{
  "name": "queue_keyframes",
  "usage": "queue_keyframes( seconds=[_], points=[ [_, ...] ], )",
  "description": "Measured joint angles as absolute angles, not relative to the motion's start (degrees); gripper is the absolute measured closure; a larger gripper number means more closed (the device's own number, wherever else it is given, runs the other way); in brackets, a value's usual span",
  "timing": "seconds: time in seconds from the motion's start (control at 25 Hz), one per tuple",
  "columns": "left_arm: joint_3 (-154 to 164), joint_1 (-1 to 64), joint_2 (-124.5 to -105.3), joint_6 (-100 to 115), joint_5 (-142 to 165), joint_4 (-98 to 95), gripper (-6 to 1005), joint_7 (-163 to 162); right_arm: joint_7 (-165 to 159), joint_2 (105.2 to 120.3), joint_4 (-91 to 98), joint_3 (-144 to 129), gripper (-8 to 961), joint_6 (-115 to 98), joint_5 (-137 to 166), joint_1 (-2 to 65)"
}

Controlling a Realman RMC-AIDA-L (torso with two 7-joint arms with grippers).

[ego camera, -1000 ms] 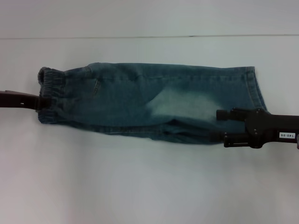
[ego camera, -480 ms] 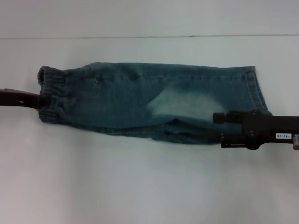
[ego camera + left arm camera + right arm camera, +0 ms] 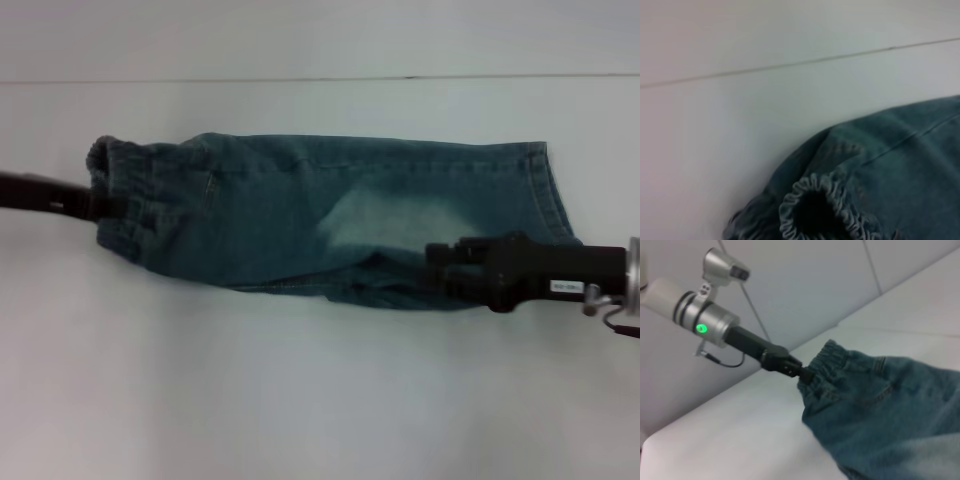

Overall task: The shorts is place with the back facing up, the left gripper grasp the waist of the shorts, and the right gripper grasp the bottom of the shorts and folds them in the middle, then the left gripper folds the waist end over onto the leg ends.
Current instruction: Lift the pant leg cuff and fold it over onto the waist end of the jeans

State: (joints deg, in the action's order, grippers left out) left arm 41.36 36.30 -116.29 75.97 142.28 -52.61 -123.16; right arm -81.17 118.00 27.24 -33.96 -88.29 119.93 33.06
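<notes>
Left gripper [image 3: 100,205]: fingertips buried in the gathered waistband of the shorts [image 3: 330,220]; its arm cut off at the left edge of the head view. Own wrist view shows none of its fingers.

Right gripper [image 3: 440,268]: fingertips lost against dark denim over the near long side, short of the hem; grip cannot be made out. Its arm runs off the right edge, where a label [image 3: 566,286] is too small to read.

Shorts: underside hidden against the table [image 3: 300,400]. Left wrist view cuts off everything but the waist; right wrist view cuts off the leg ends.
</notes>
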Motion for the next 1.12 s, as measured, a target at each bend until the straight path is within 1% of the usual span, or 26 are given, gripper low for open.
queue_keyframes(
  seconds=[0.04, 0.12, 0.24, 0.36, 0.56, 0.8, 1.12],
  points=[
    [41.36, 36.66, -116.28, 77.26, 142.25, -53.67, 899, -123.81, -80.67, 118.61, 27.18, -33.29, 278, -87.12, 119.49, 33.18],
    [41.37, 37.61, -116.27, 80.09, 142.24, -55.88, 900, -125.12, -79.11, 119.41, 26.22, -32.41, 362, -83.79, 117.58, 33.33],
    [41.40, 39.40, -116.27, 83.64, 142.23, -58.70, 900, -127.36, -74.80, 119.72, 21.65, -32.29, 488, -78.16, 112.10, 33.71],
    [41.43, 41.45, -116.16, 86.36, 142.22, -60.69, 901, -129.26, -67.86, 119.89, 15.91, -32.24, 739, -72.64, 104.01, 34.14],
    [41.43, 45.87, -115.83, 90.75, 142.16, -62.75, 903, -131.82, -54.30, 120.37, 5.79, -32.12, 937, -66.90, 89.32, 36.15],
    [41.43, 51.13, -115.69, 95.22, 142.07, -65.29, 904, -135.30, -44.67, 120.87, -2.44, -30.10, 935, -58.24, 80.64, 41.10],
    [41.35, 58.16, -114.64, 97.73, 141.87, -65.57, 905, -139.42, -42.94, 121.34, -9.10, -25.79, 933, -49.18, 79.46, 49.75]
  ],
)
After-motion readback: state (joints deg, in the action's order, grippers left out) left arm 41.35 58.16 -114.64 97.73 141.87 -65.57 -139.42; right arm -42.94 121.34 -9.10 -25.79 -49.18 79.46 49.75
